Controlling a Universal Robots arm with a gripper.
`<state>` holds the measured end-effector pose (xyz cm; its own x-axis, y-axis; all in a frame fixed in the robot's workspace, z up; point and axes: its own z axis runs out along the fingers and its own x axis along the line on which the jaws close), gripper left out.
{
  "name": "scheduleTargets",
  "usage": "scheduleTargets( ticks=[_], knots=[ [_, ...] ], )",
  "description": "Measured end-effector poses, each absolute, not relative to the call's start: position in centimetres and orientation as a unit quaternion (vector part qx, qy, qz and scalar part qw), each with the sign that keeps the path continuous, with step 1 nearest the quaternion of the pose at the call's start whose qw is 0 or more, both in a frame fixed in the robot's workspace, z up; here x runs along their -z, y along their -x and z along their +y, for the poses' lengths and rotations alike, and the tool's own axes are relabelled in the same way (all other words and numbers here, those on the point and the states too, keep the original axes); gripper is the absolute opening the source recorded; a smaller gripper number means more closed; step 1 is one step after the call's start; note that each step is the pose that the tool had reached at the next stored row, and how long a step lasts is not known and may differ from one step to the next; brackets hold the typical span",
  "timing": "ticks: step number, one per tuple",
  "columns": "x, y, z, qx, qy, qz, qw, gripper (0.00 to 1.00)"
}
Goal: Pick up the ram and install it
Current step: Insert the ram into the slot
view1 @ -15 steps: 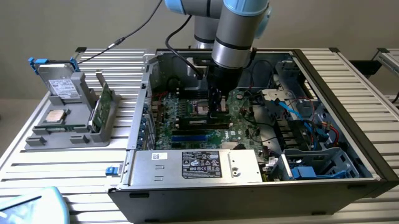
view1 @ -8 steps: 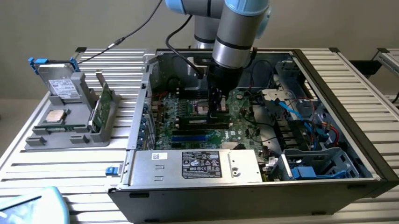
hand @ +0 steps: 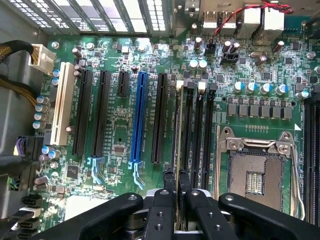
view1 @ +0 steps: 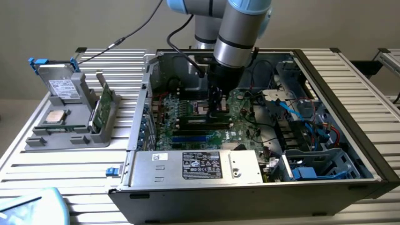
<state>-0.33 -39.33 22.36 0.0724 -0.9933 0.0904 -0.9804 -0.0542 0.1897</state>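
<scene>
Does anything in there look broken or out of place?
Nothing looks damaged or spilled. The one gap is the processor socket, which sits empty, while the jaws pinch the ram in line with a memory slot.

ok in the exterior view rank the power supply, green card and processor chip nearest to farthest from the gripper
1. power supply: silver box inside the case, close to the gripper
2. green card: upright in the grey holder, on the exterior view's left
3. processor chip: flat on that holder, further left
</scene>
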Motion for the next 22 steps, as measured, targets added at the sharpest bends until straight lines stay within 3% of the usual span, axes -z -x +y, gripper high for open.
scheduleTargets(
  ticks=[22],
  knots=[
    [-22.04, 0.1, -39.52, 0.043, -0.725, -0.679, 0.11, 0.14]
  ],
)
